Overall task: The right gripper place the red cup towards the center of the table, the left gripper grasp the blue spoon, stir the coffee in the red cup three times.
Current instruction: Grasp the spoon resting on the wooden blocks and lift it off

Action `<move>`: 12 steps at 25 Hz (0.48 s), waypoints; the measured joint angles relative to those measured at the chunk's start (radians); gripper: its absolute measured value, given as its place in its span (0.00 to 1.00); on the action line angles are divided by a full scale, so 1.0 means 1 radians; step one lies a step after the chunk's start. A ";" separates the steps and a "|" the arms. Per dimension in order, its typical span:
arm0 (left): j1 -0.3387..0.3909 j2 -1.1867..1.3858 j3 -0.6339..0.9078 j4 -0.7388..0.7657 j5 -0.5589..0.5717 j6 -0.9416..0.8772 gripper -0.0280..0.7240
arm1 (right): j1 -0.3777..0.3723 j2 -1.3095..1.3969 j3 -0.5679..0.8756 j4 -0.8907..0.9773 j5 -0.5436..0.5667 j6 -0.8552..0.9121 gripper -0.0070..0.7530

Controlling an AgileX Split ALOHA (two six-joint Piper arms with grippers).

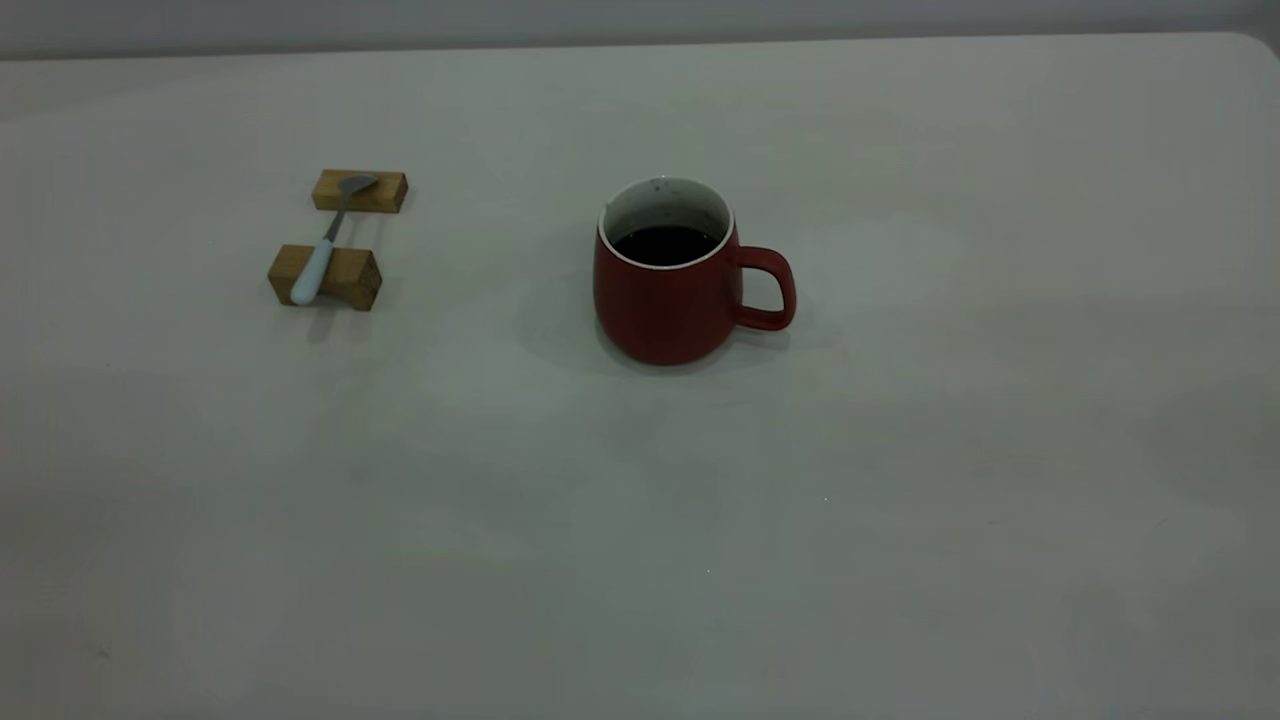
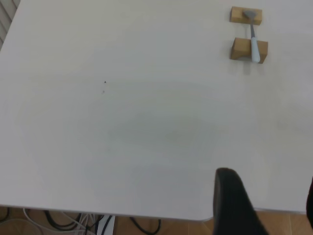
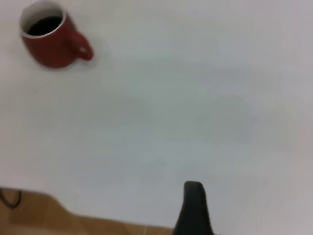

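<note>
The red cup (image 1: 668, 285) stands upright near the middle of the table (image 1: 640, 520), handle pointing right, with dark coffee (image 1: 665, 244) inside. At the left, the blue spoon (image 1: 322, 250) lies across two wooden blocks, bowl on the far one. Neither gripper shows in the exterior view. In the left wrist view my left gripper (image 2: 269, 178) hangs open over the table's near edge, far from the spoon (image 2: 254, 41). In the right wrist view only one finger (image 3: 193, 208) of my right gripper (image 3: 254, 193) shows, open, well away from the cup (image 3: 51, 41).
The two wooden blocks (image 1: 325, 276) (image 1: 360, 191) hold the spoon off the tabletop. Cables (image 2: 73, 221) lie on the brown floor below the table's edge. A rounded table corner (image 1: 1255, 45) is at the far right.
</note>
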 joint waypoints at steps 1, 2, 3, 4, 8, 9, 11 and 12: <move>0.000 0.000 0.000 0.000 0.000 0.000 0.62 | -0.013 -0.016 0.006 -0.006 -0.001 0.000 0.90; 0.000 0.000 0.000 0.000 0.000 0.000 0.62 | -0.023 -0.030 0.010 -0.012 -0.001 0.002 0.90; 0.000 0.000 0.000 0.000 0.000 0.000 0.62 | -0.030 -0.044 0.013 -0.016 -0.001 0.002 0.90; 0.000 0.000 0.000 0.000 0.000 0.000 0.62 | -0.036 -0.053 0.013 -0.017 -0.001 0.003 0.90; 0.000 0.000 0.000 0.000 0.000 0.000 0.62 | -0.053 -0.089 0.013 -0.017 -0.001 0.008 0.89; 0.000 0.000 0.000 0.000 0.000 0.000 0.62 | -0.059 -0.098 0.013 -0.017 -0.001 0.010 0.89; 0.000 0.000 0.000 0.000 0.000 0.000 0.62 | -0.066 -0.106 0.013 -0.017 -0.001 0.011 0.88; 0.000 0.000 0.000 0.000 0.000 0.000 0.62 | -0.067 -0.107 0.013 -0.017 -0.001 0.011 0.88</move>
